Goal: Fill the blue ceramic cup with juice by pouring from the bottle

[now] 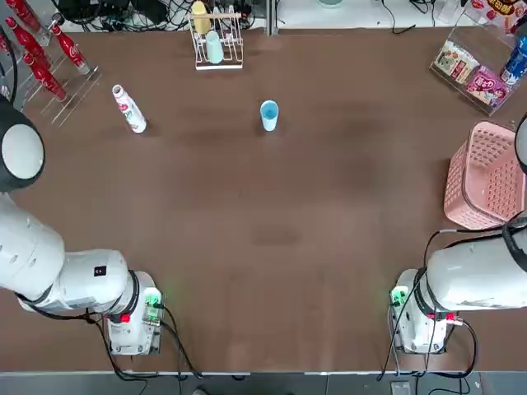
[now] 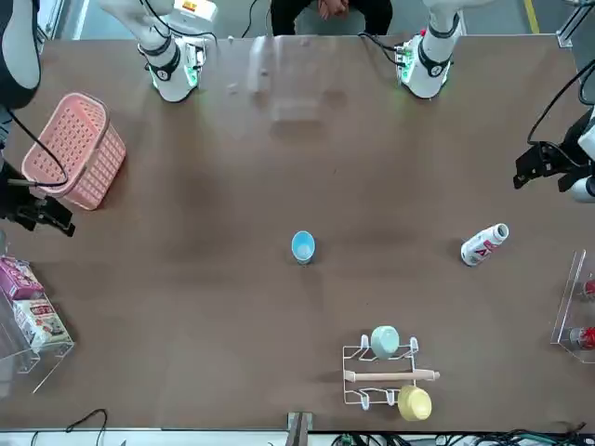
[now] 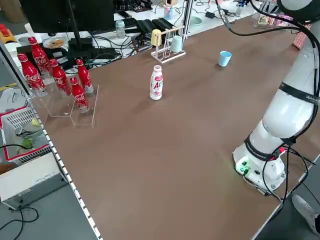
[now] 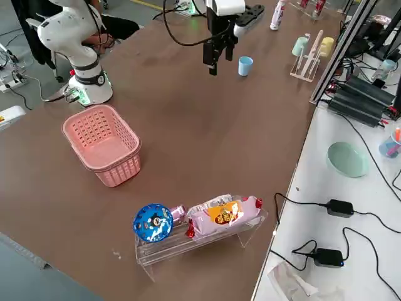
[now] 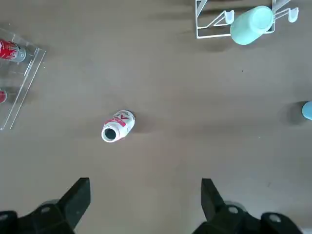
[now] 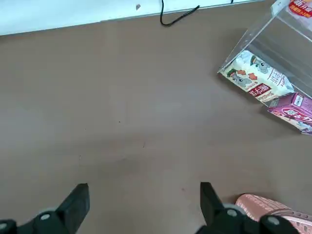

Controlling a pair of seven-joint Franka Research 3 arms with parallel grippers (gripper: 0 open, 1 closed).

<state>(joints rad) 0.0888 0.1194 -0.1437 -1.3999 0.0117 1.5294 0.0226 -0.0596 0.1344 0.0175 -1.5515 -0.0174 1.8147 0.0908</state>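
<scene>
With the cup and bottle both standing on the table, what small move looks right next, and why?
Probably ease the left gripper, over the table's left side, forward and down toward the bottle. Its fingers are open and hold nothing, and the bottle stands upright ahead of it, nearer the left arm than the cup does.

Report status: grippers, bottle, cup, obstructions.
Left gripper open, empty, above near-left table. Right gripper open, empty, near-right. Bottle upright far left; blue cup upright, right of it. Nothing between them.
</scene>
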